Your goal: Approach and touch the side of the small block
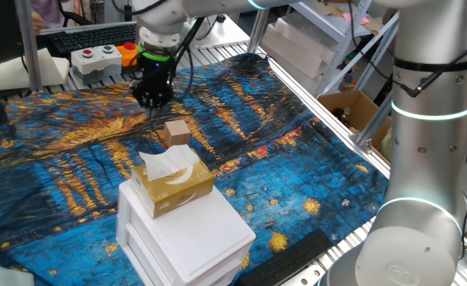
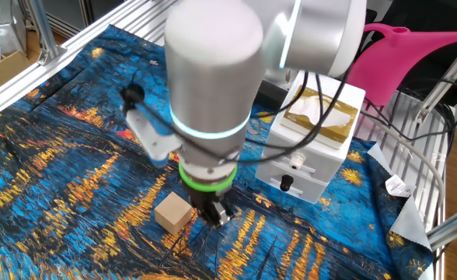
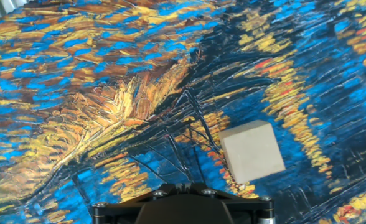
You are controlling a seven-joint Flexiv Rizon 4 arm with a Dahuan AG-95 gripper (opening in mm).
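Observation:
The small block [image 1: 177,132] is a plain tan cube lying on the blue and yellow painted cloth [image 1: 75,151]. It also shows in the other fixed view [image 2: 172,212] and at the right of the hand view [image 3: 253,151]. My gripper [image 1: 153,102] hangs well above the cloth a short way from the block, not touching it. In the other fixed view the gripper [image 2: 218,215] stands close beside the block with a small gap. In the hand view the fingertips [image 3: 183,185] sit together at the bottom edge, so the gripper looks shut and empty.
A yellow-tan tissue box [image 1: 172,179] sits on white stacked boxes [image 1: 190,234] just in front of the block. A button box [image 1: 98,57] and a keyboard stand at the back, and a cardboard box [image 1: 349,111] is off the table's right side. A pink watering can [image 2: 415,50] is behind the boxes.

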